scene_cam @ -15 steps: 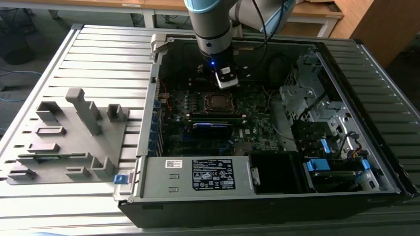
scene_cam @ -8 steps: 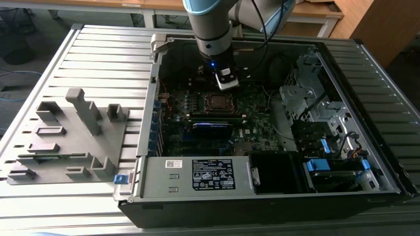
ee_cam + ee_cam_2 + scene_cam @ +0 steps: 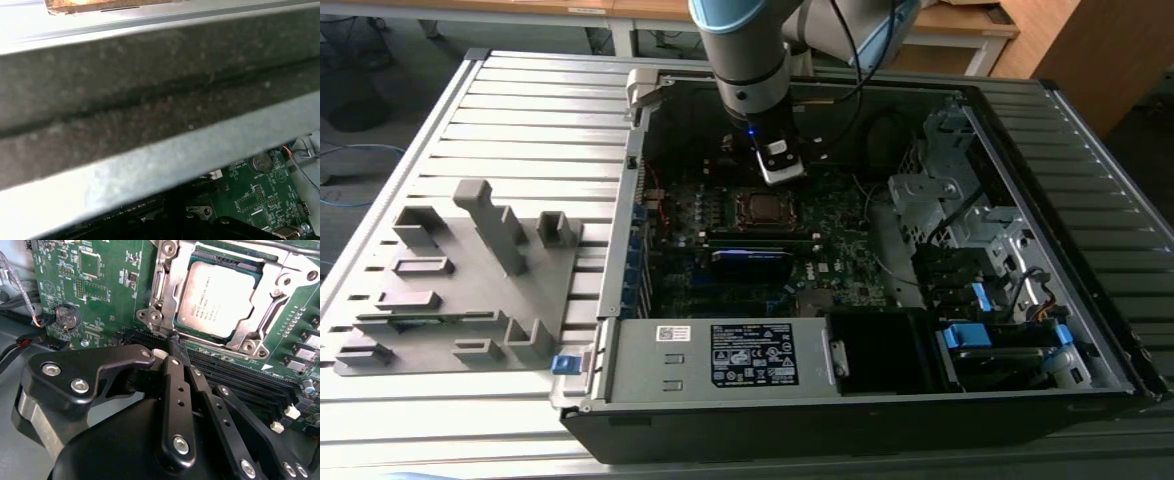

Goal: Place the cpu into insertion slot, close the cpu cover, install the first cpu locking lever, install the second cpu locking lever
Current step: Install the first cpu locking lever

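The cpu (image 3: 220, 297), a flat square chip with a dull grey top, lies in the insertion slot (image 3: 761, 207) on the green motherboard. The cpu cover (image 3: 265, 315), a silvery frame, lies flat around it, and the chip shows through its middle opening. A thin metal lever (image 3: 156, 295) runs along one side of the frame. My gripper (image 3: 177, 342) is shut with nothing between its black fingers, and its tip is right at the socket's corner beside that lever. In the exterior view the gripper (image 3: 783, 172) hangs just behind the socket.
The open computer case (image 3: 854, 420) lies on a slatted metal table, with its power supply (image 3: 720, 355) at the front and drive cages (image 3: 947, 200) toward the exterior view's right. Long black memory slots (image 3: 240, 385) run beside the socket. A grey fixture (image 3: 467, 280) stands toward the exterior view's left.
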`<state>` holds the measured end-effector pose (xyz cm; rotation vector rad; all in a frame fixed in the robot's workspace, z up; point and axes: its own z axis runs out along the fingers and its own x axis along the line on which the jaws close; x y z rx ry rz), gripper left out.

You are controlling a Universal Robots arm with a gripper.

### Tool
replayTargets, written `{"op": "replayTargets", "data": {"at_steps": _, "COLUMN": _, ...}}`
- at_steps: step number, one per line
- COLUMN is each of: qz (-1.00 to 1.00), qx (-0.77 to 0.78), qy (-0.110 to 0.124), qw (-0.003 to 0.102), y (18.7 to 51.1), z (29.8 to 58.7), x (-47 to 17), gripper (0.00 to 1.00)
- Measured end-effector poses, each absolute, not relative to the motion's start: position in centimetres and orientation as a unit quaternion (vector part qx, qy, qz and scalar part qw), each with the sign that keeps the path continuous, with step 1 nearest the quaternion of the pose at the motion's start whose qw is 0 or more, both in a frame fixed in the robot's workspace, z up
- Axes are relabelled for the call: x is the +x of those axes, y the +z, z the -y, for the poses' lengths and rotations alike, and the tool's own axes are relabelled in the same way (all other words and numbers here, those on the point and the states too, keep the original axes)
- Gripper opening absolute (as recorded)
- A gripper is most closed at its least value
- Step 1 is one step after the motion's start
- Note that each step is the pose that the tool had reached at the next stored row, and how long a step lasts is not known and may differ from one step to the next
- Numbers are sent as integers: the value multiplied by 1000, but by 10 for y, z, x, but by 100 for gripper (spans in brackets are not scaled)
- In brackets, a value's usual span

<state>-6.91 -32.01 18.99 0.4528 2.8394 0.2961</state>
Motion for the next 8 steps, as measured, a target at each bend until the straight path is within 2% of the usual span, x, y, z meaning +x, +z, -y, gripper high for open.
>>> {"op": "replayTargets", "data": {"at_steps": 8, "qz": -974, "qx": 156, "qy": 110, "qw": 125, "y": 190, "z": 321, "x": -69, "gripper": 11}}
